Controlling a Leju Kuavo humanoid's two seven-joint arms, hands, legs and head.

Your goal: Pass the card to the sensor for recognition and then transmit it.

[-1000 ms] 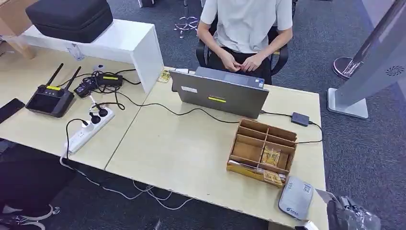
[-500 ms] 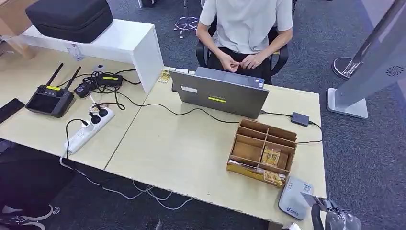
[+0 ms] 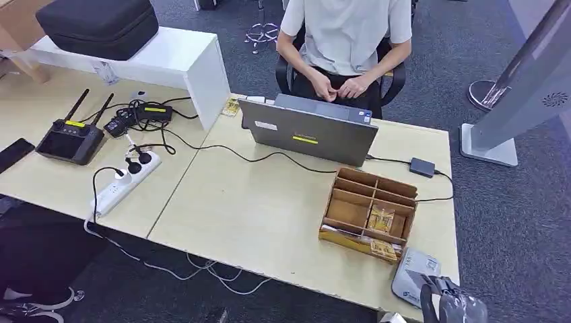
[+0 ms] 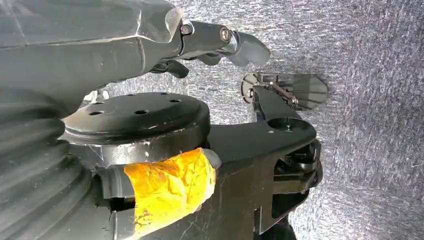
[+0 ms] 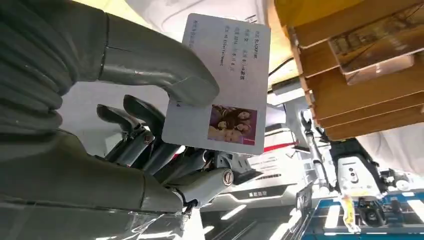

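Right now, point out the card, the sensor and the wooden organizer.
card (image 5: 220,85), right wrist view, middle of its printed face.
sensor (image 3: 412,272), head view, top of the grey pad.
wooden organizer (image 3: 347,210), head view, floor of an empty compartment.

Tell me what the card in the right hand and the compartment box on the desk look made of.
Card: likely glossy plastic, flat and stiff, with printed text and a photo. Compartment box: apparently unpainted wood, thin tan panels with a matte face.

Grey carpet floor (image 3: 518,202), two pale wood desks (image 3: 256,215) w/ white shelf (image 3: 182,60).
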